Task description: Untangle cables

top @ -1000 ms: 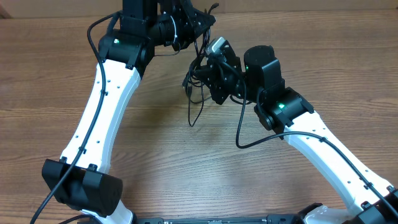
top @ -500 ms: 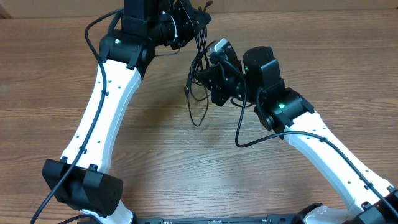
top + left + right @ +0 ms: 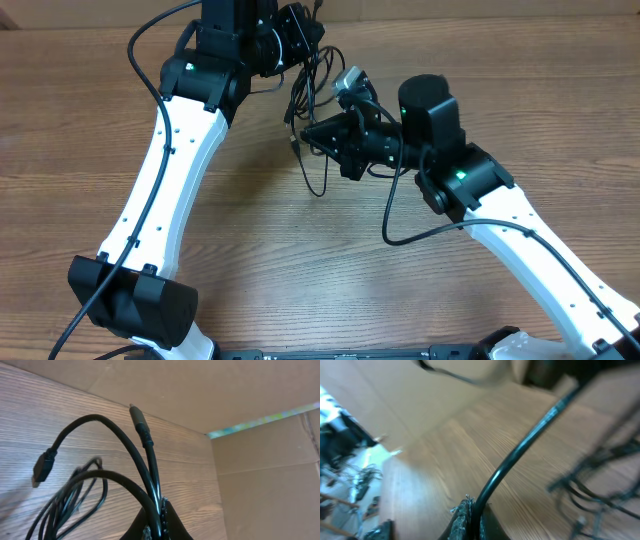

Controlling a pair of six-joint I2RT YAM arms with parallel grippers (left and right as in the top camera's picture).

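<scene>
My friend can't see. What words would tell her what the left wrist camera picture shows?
The left gripper pinches several black cables that fan upward from it. One silver-tipped plug points up and a second plug droops at the left, above a wooden table with a cardboard wall behind.

Our left arm [image 3: 170, 160] reaches to the desk's far edge, left gripper [image 3: 159, 521] pinched on the cables [image 3: 144, 432]; our right arm [image 3: 520, 235] stretches from the near right corner toward centre, right gripper [image 3: 472, 517] clamped likewise.
</scene>
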